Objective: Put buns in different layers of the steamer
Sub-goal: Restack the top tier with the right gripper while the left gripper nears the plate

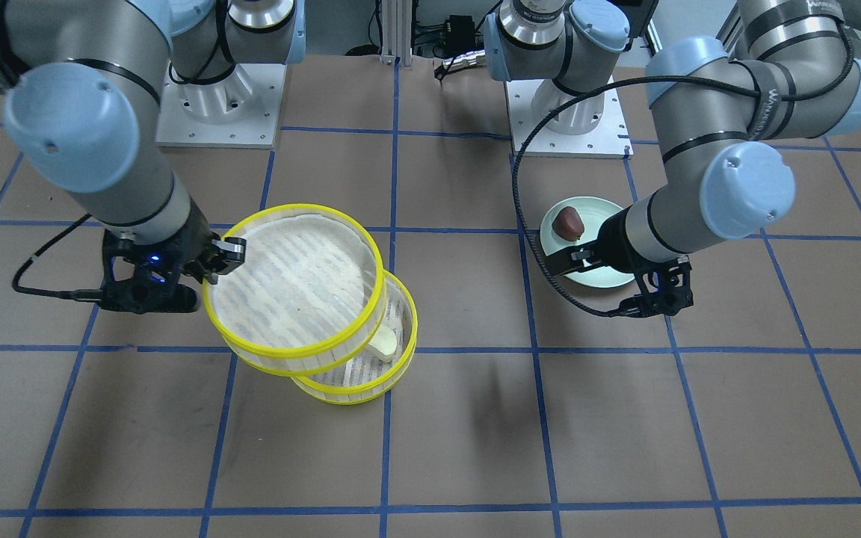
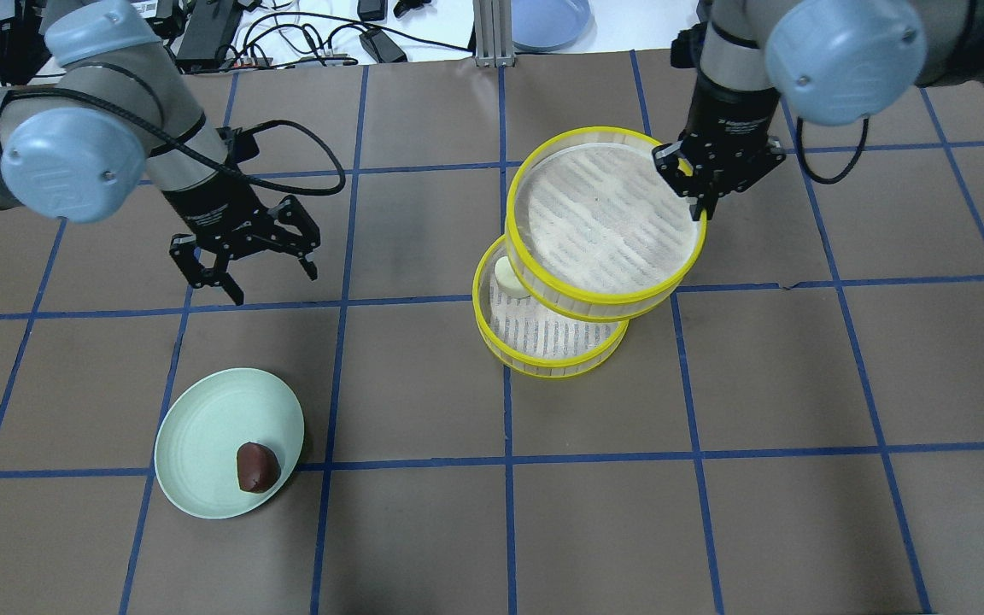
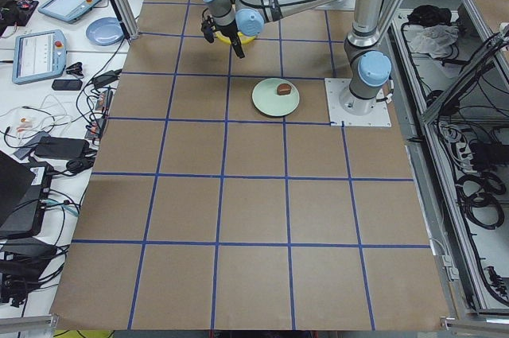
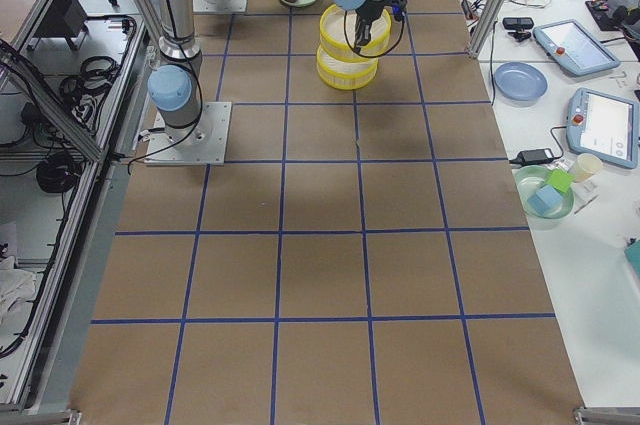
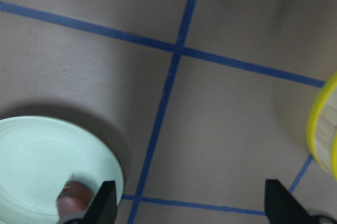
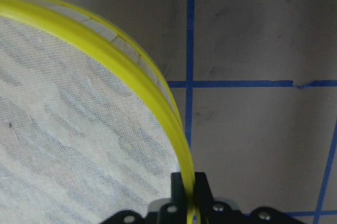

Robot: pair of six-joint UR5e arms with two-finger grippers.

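My right gripper (image 2: 697,198) is shut on the yellow rim of the upper steamer layer (image 2: 603,224) and holds it raised, tilted and offset over the lower layer (image 2: 552,346). The right wrist view shows the jaws pinching that rim (image 6: 181,145). The upper layer is empty. The cream-yellow bun (image 2: 506,275) lies in the lower layer, partly covered by the upper one. The dark reddish-brown bun (image 2: 257,467) sits on the pale green plate (image 2: 202,427). My left gripper (image 2: 274,286) is open and empty above the table, beyond the plate; the bun (image 5: 73,197) shows by its left fingertip.
The brown table carries a grid of blue tape lines. Both arm bases (image 1: 217,104) stand at the robot's edge. Cables and a blue plate (image 2: 547,21) lie past the far edge. A side bench with tablets (image 4: 600,115) runs along the table.
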